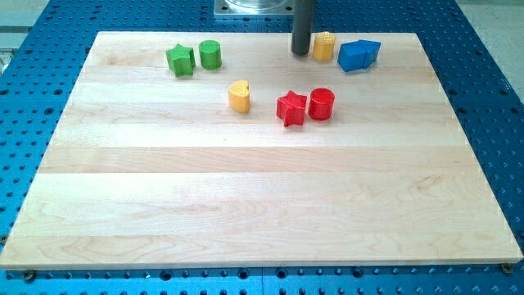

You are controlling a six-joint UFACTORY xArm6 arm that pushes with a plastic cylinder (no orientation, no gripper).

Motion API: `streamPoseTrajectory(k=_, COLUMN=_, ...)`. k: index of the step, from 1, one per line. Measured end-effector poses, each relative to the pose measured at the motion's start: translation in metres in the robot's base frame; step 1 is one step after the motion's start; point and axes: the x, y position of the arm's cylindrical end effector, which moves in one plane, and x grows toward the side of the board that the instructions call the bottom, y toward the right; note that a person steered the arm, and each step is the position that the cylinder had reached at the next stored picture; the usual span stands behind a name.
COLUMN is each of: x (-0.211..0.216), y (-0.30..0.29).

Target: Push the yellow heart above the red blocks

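The yellow heart lies on the wooden board, left of the red blocks. The red star and the red cylinder sit side by side near the board's middle, touching or nearly so. My tip is near the view's top edge of the board, above the red star and just left of a yellow block. The tip is well up and to the right of the yellow heart and touches no red block.
A green star and a green cylinder sit at the top left. Blue blocks sit right of the yellow block at the top. The wooden board lies on a blue perforated table.
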Motion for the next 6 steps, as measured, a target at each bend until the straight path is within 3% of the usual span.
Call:
streamPoseTrajectory(k=1, x=0.009, y=0.020)
streamPoseTrajectory(k=2, x=0.041, y=-0.018)
streamPoseTrajectory(k=4, x=0.119, y=-0.157)
streamPoseTrajectory(k=5, x=0.149, y=-0.184)
streamPoseTrajectory(k=6, x=0.166, y=-0.164)
